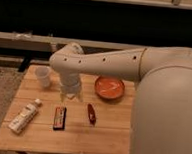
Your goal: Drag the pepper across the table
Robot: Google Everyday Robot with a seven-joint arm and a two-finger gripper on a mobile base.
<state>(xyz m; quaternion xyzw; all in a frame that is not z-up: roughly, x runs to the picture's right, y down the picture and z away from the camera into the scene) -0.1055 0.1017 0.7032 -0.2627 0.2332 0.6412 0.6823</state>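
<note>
The right side of the bench (110, 138) is hidden by the big pale arm (116, 60), and its front edge is just in view at the bottom. The end effector (71, 96) is pointed down over the middle of the bench. Its tip is hard to make out, so whether it is wide or narrow cannot be told.

One pepper (90, 113) is seen, dark red and slim. It is laid flat just right of the end effector and a little nearer the front, apart from it. One dark bar (59, 118) with a red stripe is laid just in front of the end effector. One white tube (24, 117) is laid farther left. One white cup (43, 76) is stood left and behind. One orange bowl (109, 87) is set to the right. The marks on the tube cannot be read.
</note>
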